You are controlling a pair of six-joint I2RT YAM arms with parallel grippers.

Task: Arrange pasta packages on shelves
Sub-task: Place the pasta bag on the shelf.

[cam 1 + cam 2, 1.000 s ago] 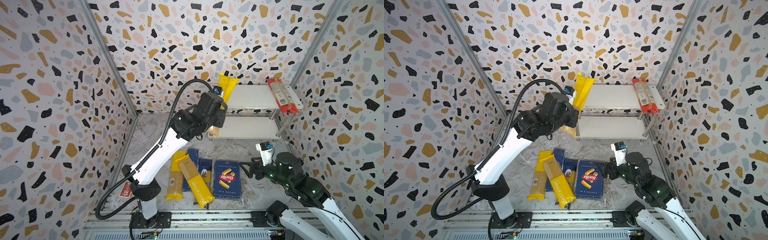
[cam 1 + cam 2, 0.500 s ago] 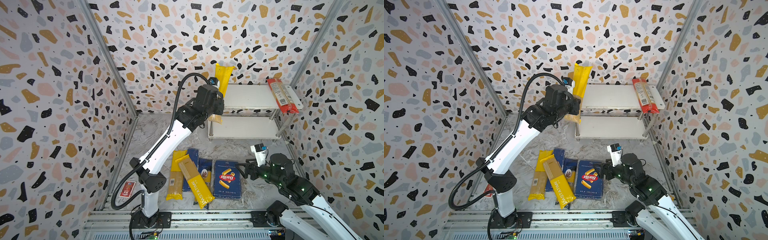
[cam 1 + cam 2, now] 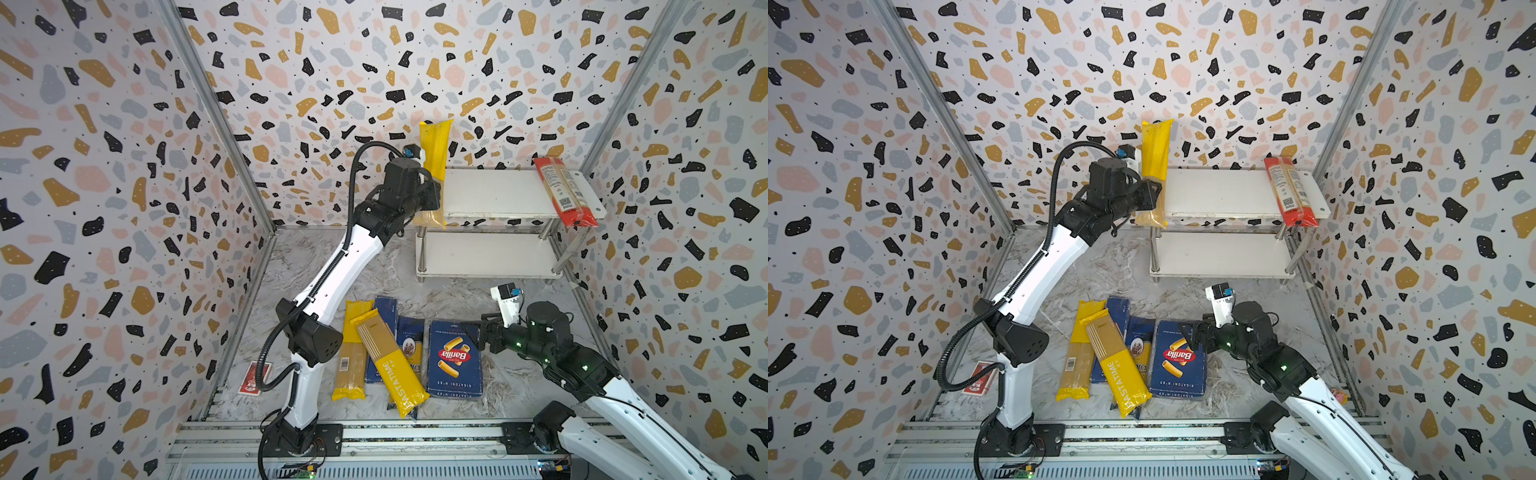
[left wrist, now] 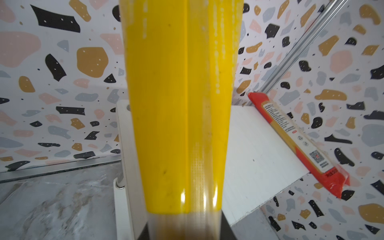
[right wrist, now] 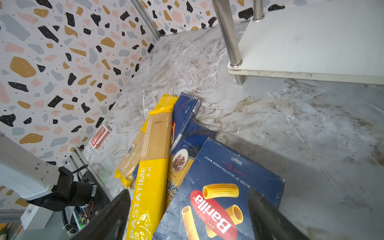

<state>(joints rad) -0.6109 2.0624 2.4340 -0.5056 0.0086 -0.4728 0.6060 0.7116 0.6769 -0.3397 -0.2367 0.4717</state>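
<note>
Five packs are lying in a loose heap on the marble floor nearest me: a plain yellow bag (image 3: pixel 351 361), the PASTATIME bag (image 3: pixel 390 368) slanting partly over it, a slim blue box (image 3: pixel 384 309), a dark blue bag (image 3: pixel 410 340) and the rigatoni box (image 3: pixel 455 359). The right gripper (image 5: pixel 189 193) is hovering just above that box, its jaws spread wide and holding nothing. (The box is lying flat and looks broad, so I am doubting the jaws can span it without first working it to an edge.)

Further back, the left gripper (image 3: pixel 432 195) is clamping tight on the held yellow bag (image 3: pixel 435 145), carrying it upright at the end of the shelves (image 3: pixel 494 195) nearest that arm, with most of its length rising above the top board. At the far end, the red bag (image 3: pixel 563 191) is lying along the top board, its front end poking past the edge. The lower board is sitting bare.

The trouble I am expecting: tipping the tall bag down may snag its lower end on the board's edge, or jolt the rack and send the overhanging red bag off.
</note>
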